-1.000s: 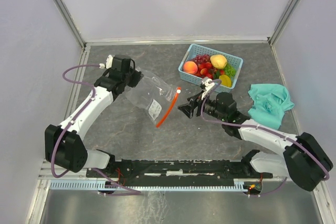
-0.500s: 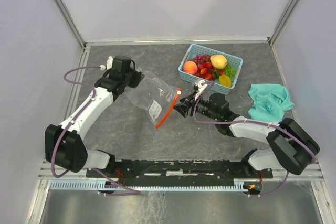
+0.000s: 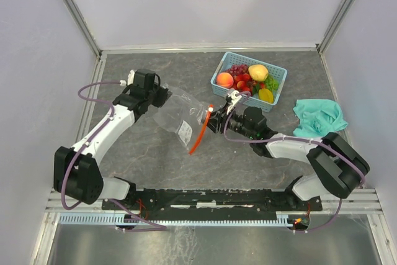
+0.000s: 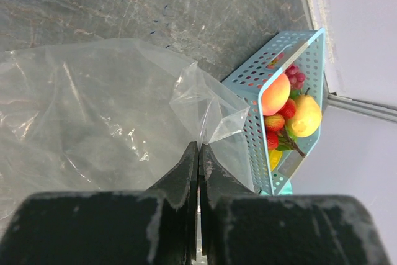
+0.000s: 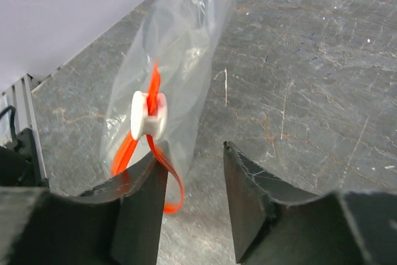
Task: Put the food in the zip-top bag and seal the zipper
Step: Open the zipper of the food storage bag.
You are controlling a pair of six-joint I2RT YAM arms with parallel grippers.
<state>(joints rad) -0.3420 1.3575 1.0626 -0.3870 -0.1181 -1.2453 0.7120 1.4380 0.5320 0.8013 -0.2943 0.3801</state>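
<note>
The clear zip-top bag [image 3: 177,113] is held off the table, its red-orange zipper [image 3: 200,133] hanging at the right with the white slider [image 3: 210,108] at the top. My left gripper [image 3: 162,96] is shut on the bag's far corner [image 4: 205,107]. My right gripper [image 3: 214,121] is open, right at the zipper end; in the right wrist view the slider [image 5: 149,115] and strip [image 5: 169,167] hang just above and past my left finger [image 5: 146,200], not between the jaws. The food [image 3: 248,79], peach, lemon, grapes and red pieces, lies in the basket.
The light-blue basket [image 3: 276,94] stands at the back right, just behind my right arm. It also shows in the left wrist view [image 4: 254,134]. A teal cloth [image 3: 319,122] lies at the right. Metal frame rails run along the far and side edges.
My right gripper has moved slightly left, closer to the bag's zipper end. The left gripper still holds the bag, which has shifted slightly.
</note>
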